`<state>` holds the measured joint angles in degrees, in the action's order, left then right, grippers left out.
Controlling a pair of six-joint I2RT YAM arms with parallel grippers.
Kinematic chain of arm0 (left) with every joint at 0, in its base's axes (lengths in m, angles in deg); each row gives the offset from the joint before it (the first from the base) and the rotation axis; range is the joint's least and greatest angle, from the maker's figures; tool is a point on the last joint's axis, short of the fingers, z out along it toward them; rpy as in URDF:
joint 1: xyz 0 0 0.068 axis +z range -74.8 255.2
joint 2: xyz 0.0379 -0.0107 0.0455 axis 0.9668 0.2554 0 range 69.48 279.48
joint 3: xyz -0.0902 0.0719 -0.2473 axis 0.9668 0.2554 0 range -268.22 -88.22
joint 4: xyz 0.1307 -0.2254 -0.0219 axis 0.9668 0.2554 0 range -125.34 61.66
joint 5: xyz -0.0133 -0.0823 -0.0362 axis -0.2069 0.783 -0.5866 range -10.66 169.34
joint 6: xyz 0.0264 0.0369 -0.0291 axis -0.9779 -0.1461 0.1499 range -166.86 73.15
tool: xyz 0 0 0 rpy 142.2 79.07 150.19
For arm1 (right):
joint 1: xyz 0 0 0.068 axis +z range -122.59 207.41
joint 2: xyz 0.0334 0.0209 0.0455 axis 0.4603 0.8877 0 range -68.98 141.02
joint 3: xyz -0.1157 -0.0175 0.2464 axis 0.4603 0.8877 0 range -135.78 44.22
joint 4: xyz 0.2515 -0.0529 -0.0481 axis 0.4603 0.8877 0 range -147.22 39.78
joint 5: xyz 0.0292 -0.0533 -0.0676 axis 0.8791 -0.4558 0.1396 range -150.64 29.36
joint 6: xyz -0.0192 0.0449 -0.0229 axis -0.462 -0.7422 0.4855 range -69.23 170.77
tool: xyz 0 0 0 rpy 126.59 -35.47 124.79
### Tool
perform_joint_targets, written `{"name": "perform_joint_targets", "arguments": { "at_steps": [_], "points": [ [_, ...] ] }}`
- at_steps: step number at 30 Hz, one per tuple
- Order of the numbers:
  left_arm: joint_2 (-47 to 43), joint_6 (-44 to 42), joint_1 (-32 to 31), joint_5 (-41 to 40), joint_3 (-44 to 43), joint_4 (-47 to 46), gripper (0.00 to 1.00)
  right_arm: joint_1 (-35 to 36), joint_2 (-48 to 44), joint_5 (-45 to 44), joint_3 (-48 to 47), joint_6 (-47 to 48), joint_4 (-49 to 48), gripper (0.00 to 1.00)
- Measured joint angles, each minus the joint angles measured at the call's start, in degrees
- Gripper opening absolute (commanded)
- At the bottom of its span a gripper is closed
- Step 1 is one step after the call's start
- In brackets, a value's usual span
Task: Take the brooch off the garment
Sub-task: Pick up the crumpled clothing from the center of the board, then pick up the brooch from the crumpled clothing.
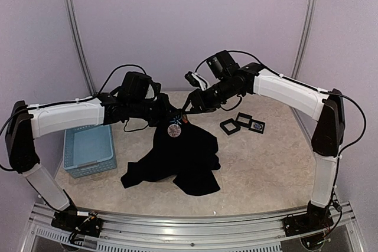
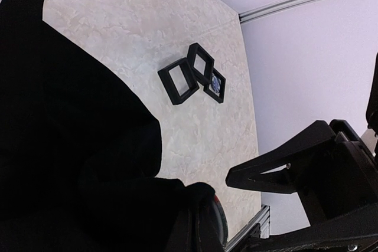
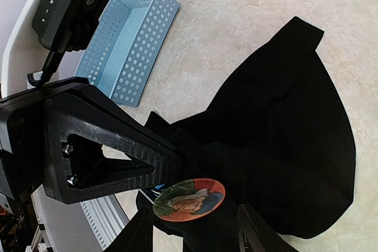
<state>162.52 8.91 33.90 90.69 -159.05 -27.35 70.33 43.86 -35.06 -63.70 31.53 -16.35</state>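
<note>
Right wrist view: right pincer (image 3: 195,210), apart, should close squarely on the brooch (image 3: 189,198); left pincer (image 3: 172,166) apparently clamps the garment (image 3: 283,134).

Robot laboratory test cell, plain lilac wall panels (image 1: 189,22) behind the right gripper (image 1: 188,109), aluminium corner posts (image 1: 75,28) (one either side), slotted mounting rail (image 1: 195,221) on its near side, marbled beige tabletop (image 1: 266,163) beneath it.
</note>
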Motion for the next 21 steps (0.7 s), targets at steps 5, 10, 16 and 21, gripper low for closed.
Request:
{"name": "perform_joint_targets", "arguments": {
  "at_steps": [5, 10, 16, 21],
  "points": [
    [0.61, 1.09, 0.0, 0.02, -0.04, 0.26, 0.0, 0.26, 2.62, 1.03, -2.36, -0.26, 0.02, 0.49],
    [0.68, 1.77, 0.0, -0.09, -0.04, 0.24, 0.0, 0.52, 4.24, 2.08, -3.1, -0.98, 0.04, 0.46],
    [0.92, 2.32, 0.02, -0.22, -0.04, -0.13, 0.0, 0.66, 4.63, 0.63, -4.26, -1.42, 1.64, 0.51],
    [1.11, 2.8, 0.04, -0.26, -0.04, -0.24, 0.0, 1.81, 5.79, -3.34, -8.09, -0.55, 4.28, 0.51]
  ]
}}
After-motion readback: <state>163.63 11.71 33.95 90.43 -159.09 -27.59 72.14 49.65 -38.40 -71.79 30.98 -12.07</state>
